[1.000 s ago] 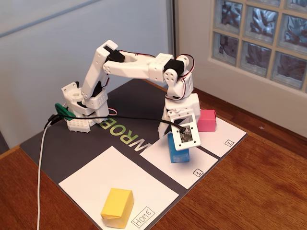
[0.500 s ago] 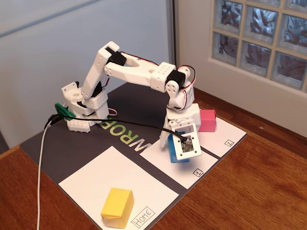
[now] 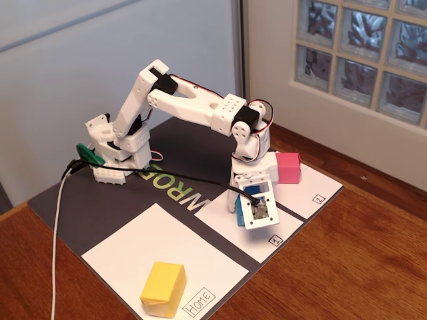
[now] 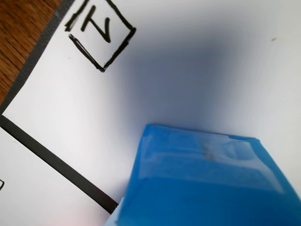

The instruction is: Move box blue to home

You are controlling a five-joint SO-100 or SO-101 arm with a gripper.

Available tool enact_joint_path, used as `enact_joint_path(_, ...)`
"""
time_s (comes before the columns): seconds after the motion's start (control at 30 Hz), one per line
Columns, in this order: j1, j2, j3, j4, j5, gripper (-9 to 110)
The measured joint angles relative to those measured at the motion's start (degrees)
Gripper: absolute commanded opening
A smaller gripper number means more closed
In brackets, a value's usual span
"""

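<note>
1. While the tool [image 3: 248, 208] is lowered onto the box blue [image 3: 241, 207], its jaws are mostly hidden and how far they are open cannot be told.
2. Box blue [image 4: 207, 181] rests on the sheet marked "1" [image 3: 274, 241], directly beneath the tool.
3. Home [image 3: 143, 250], beside that sheet, holds only the yellow box [image 3: 163, 288]; the transfer appears not yet done.

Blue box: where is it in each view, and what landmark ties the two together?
Fixed view: the blue box sits right of centre on the sheet marked 1, mostly hidden behind the gripper.
Wrist view: the blue box fills the lower right, close to the lens and blurred.
Shared landmark: the boxed "1" label at that sheet's corner.
</note>
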Motion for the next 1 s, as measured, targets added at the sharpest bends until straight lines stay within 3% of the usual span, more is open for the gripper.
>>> enact_joint_path(0.17, 0.0, -0.3, 0.0, 0.0, 0.0, 0)
enact_joint_path(1.0, 0.5, 1.1, 0.1, -1.6, 0.3, -1)
